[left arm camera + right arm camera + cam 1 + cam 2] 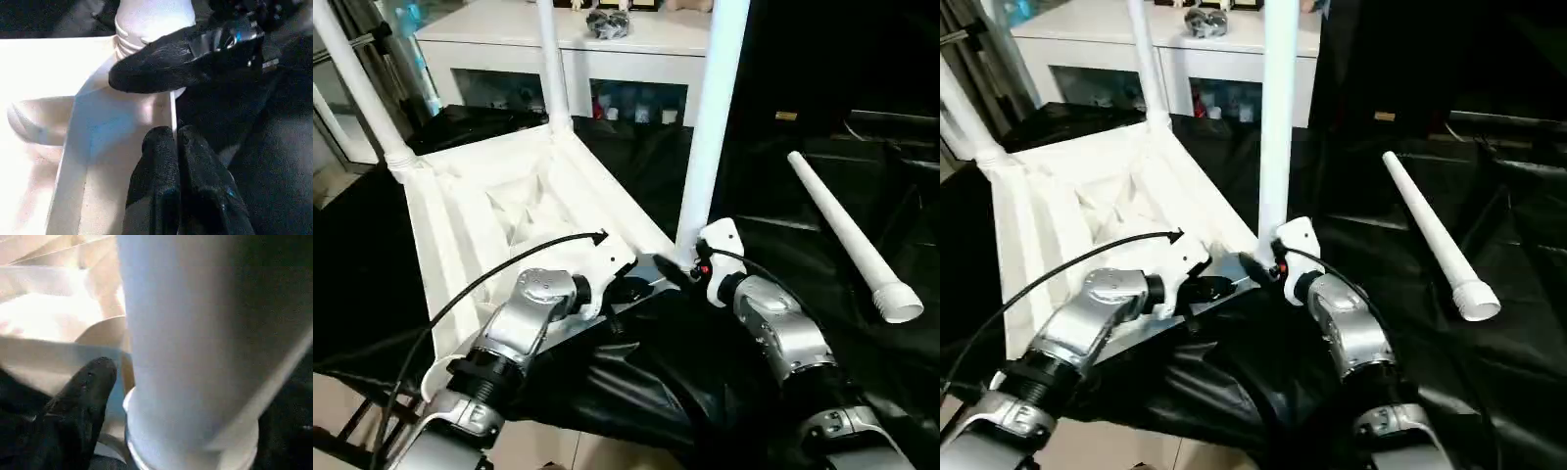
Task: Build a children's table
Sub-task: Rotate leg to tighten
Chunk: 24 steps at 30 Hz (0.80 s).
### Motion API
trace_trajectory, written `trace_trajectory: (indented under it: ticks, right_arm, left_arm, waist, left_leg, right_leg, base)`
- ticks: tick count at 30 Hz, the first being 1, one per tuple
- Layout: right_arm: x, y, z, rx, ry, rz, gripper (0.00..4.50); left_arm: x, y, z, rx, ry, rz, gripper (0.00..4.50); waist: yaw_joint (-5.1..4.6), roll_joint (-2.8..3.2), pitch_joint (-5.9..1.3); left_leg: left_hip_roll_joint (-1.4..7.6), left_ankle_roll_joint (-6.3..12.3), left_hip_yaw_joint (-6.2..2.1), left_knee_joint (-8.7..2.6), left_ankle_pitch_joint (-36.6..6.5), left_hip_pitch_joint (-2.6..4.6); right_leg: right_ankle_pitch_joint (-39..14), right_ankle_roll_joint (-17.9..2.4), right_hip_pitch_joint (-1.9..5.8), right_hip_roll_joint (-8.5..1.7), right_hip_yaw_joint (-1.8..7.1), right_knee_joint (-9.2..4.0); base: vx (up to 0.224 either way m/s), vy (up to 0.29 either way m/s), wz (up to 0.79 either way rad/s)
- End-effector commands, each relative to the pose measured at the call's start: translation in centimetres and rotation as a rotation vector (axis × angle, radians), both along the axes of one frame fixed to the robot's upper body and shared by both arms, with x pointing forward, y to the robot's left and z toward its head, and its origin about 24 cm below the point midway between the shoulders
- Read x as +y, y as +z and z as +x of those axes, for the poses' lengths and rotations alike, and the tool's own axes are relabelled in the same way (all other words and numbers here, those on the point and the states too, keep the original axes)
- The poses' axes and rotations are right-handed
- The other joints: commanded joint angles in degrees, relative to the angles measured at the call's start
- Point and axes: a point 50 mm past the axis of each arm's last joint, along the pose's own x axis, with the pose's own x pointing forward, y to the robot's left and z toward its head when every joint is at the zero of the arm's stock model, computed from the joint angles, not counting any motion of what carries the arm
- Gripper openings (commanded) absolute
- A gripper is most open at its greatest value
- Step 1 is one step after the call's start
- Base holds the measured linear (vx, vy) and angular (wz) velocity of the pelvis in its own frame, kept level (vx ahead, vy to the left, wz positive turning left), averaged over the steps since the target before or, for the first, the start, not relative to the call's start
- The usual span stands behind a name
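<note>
At tabletop (460, 211) near corner: your L gripper (177, 147) is closed on the thin rim; R gripper (677, 272) gapes beside upright leg (710, 127), w/o gripping it.

— How does the tabletop (519, 211) lie?
— Upside down, white, its ribbed underside facing up.
— And the legs?
— Three white tubes stand upright in corner sockets: a far-left leg (357, 83), a far leg (551, 64) and a near leg (710, 127).
— The fourth?
— A loose leg (847, 235) lies flat on the black sheet, well apart to the right, collared end nearest.
</note>
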Motion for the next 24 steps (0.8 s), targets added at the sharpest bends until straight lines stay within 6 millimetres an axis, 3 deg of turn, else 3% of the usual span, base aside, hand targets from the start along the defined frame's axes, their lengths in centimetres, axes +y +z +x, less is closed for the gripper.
trace_trajectory:
  ticks: [1, 5, 9, 12, 16, 24]
  right_arm:
    - [1.2, -0.1, -1.0, 0.034, 0.198, -0.001, 3.87]
    - [-0.2, 0.9, -1.8, 0.031, 0.35, -0.005, 3.87]
    - [-1.1, 1.3, -2.6, 0.054, 0.458, -0.015, 3.87]
    - [-1.7, 1.7, -3.3, 0.085, 0.552, -0.014, 3.87]
    - [-1.6, 1.8, -3.6, 0.105, 0.606, -0.008, 3.53]
    - [-0.9, 1.5, -4.2, 0.12, 0.624, 0.01, 2.9]
  left_arm:
    - [-1.8, 1.3, -1.2, -0.034, -0.199, -0.062, 0.0]
    - [-0.8, 1.2, -2.1, -0.007, -0.281, -0.059, 0.0]
    - [0.1, 1.2, -2.5, 0.016, -0.333, -0.053, 0.0]
    - [1.1, 1.4, -2.8, 0.046, -0.379, -0.041, 0.0]
    - [2.0, 1.5, -3.1, 0.072, -0.418, -0.024, 0.0]
    - [2.0, 1.4, -3.0, 0.076, -0.41, -0.023, 0.0]
  waist:
    - [0.15, 0.02, -3.28]
    - [0.49, 0.24, -3.82]
    - [1.12, 0.27, -3.92]
    - [1.85, 0.09, -3.69]
    - [1.99, 0.15, -3.34]
    - [1.9, 0.23, -3.5]
  left_leg:
    - [0.79, 1.11, 0.03, -4.09, -15.7, 0.24]
    - [0.79, 3.63, 0.2, -3.26, -8.8, 0.14]
    - [0.96, 5.22, 0.31, -2.94, -7.6, 0.21]
    - [1.17, 5.45, 0.54, -2.99, -9.2, 0.3]
    - [1.25, 3.11, 0.44, -3.49, -13.0, 0.49]
    - [1.08, 2.08, 0.28, -3.47, -12.0, 0.26]
  right_leg:
    - [-11.9, -11.2, 2.4, -2.17, 1.93, -4.72]
    - [0.9, -14.8, 2.85, -1.84, 1.78, -3.26]
    - [3.7, -16.1, 2.88, -1.76, 1.64, -2.83]
    - [1.0, -16.4, 2.61, -1.96, 1.71, -2.99]
    - [-6.3, -15.0, 2.41, -2.17, 1.86, -3.58]
    - [-6.2, -13.9, 2.55, -2.13, 1.91, -3.51]
  base:
    - [0.0, 0.0, 0.0]
    - [0.0, 0.0, 0.0]
    - [0.0, 0.0, 0.0]
    - [0.0, 0.0, 0.0]
    - [0.0, 0.0, 0.0]
    - [0.0, 0.0, 0.0]
